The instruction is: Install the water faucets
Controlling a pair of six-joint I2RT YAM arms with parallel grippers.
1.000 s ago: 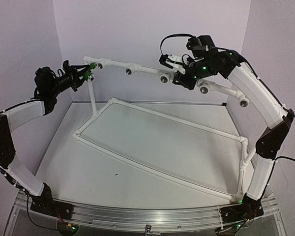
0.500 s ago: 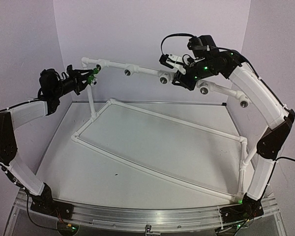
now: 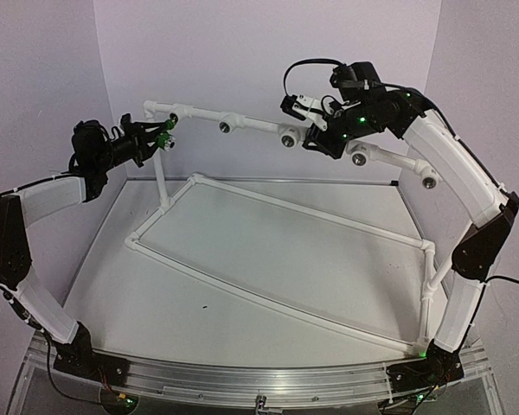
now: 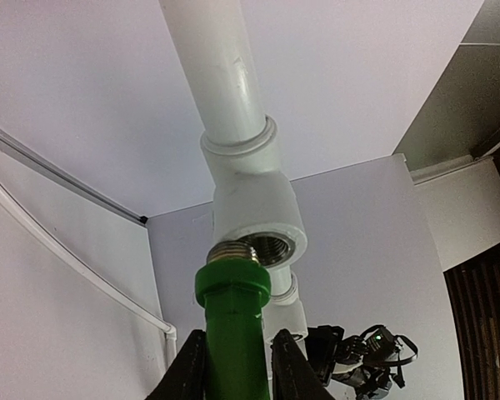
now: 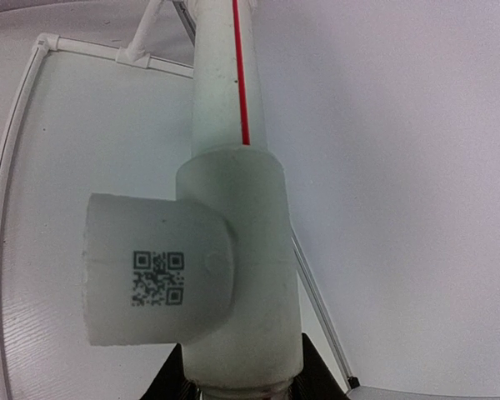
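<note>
The left hand (image 4: 233, 360) grips a faucet (image 4: 233, 310), its threaded end at the tee (image 4: 257, 210) socket, seemingly not yet screwed in. The right hand (image 5: 242, 377) clamps a second tee (image 5: 227, 275). No faucet looks installed.

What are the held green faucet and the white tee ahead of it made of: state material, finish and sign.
Water faucet: body likely plastic, bright green, smooth soft sheen; threaded tip looks metal, brassy-silver glint. Tee fitting: probably plastic, opaque white, moulded collar; its socket shows dark ridged threads, possibly metal insert.

Green faucet (image 4: 232, 333), white tee (image 5: 237, 208), black QR code (image 5: 158, 279), red stripe (image 5: 242, 75)
</note>
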